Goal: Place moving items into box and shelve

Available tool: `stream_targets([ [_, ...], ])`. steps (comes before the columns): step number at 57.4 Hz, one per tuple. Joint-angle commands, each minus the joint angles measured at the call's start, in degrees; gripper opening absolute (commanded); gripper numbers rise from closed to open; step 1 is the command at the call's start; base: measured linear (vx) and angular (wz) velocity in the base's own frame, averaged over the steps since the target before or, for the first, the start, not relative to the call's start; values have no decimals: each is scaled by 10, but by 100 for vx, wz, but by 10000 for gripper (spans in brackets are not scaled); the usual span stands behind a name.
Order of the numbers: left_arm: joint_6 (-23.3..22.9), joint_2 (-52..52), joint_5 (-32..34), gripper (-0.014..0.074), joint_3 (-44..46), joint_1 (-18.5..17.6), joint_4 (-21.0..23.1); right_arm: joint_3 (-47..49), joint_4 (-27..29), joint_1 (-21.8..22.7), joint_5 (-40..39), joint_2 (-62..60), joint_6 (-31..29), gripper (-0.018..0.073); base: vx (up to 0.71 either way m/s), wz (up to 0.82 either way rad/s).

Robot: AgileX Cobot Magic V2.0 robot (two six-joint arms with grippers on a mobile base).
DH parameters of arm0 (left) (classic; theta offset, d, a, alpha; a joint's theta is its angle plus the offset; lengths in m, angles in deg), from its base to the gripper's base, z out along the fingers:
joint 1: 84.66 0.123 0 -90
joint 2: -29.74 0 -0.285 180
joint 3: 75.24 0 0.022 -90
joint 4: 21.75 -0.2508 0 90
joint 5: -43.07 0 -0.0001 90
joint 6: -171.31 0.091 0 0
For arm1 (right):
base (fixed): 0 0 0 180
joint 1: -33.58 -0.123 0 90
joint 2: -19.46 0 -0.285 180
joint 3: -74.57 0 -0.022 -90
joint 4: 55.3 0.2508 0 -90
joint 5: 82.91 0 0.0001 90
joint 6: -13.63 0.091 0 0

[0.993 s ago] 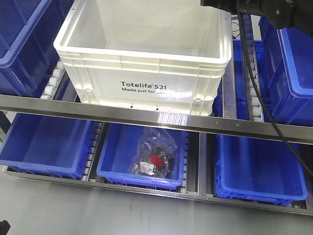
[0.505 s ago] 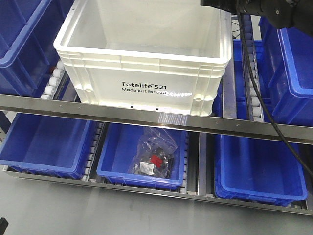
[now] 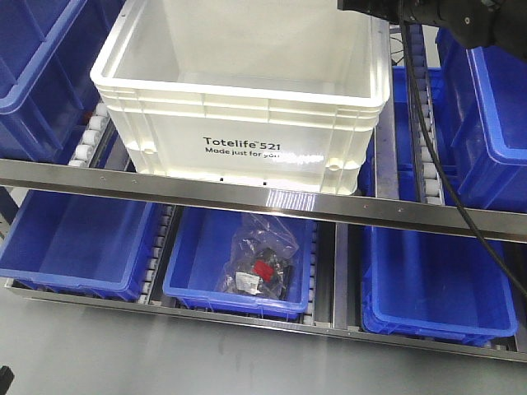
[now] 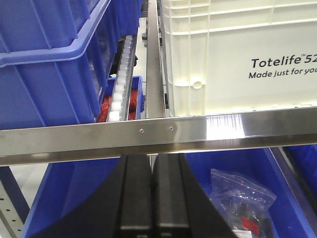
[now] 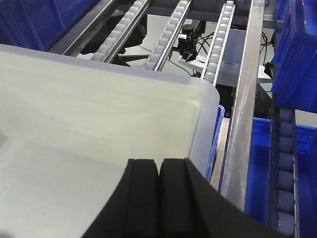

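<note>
The box point(image 3: 239, 86) is a large white crate printed "Totelife 521", standing on the upper shelf's rollers behind the steel rail. What I see of its inside is bare white. The moving items are out of view. My left gripper point(image 4: 152, 156) is shut with nothing in it, well out in front of the rail, far short of the box. My right gripper point(image 5: 159, 161) is shut and empty, hovering over the inside of the box point(image 5: 99, 104) near one of its rounded corners. The right arm point(image 3: 445, 12) reaches in from the top right.
A steel front rail point(image 3: 247, 193) crosses the shelf. Blue bins point(image 3: 41, 74) flank the box, and more sit below point(image 3: 436, 280). The middle lower bin holds a clear plastic bag point(image 3: 262, 259) of small parts. Roller tracks point(image 5: 168, 34) run behind, and a black cable point(image 3: 428, 140) hangs on the right.
A dark tip at the lower left corner of the front view has slipped a little further out of frame. The box and the right arm have not moved.
</note>
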Motion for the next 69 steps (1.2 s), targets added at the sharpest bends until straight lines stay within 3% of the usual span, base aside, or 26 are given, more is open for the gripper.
stream_targets([
  [1, -3, -8, 47, -6, 5, 1, 1, 20, -5, 1, -42, -35, -6, -8, 0, 0],
  [20, -3, -8, 47, -6, 5, 1, 1, 18, -5, 1, -9, -46, -7, -8, 0, 0],
  [27, -3, -8, 47, -6, 5, 1, 1, -36, -6, -5, -26, -98, -7, -8, 0, 0],
  [41, -3, -8, 47, -6, 5, 1, 1, -308, -8, -6, -258, -287, -15, -8, 0, 0],
  [48, -3, -8, 47, -6, 5, 1, 1, -470, -20, -4, -344, -418, -60, -8, 0, 0],
  [53, -3, -8, 47, -6, 5, 1, 1, -586, -19, 8, -371, -507, -92, -8, 0, 0],
  [62, -3, -8, 47, -6, 5, 1, 1, -764, 12, 43, -372, -687, -77, -8, 0, 0],
  [69, -3, -8, 47, -6, 5, 1, 1, -893, 80, 65, -373, -835, -76, -8, 0, 0],
])
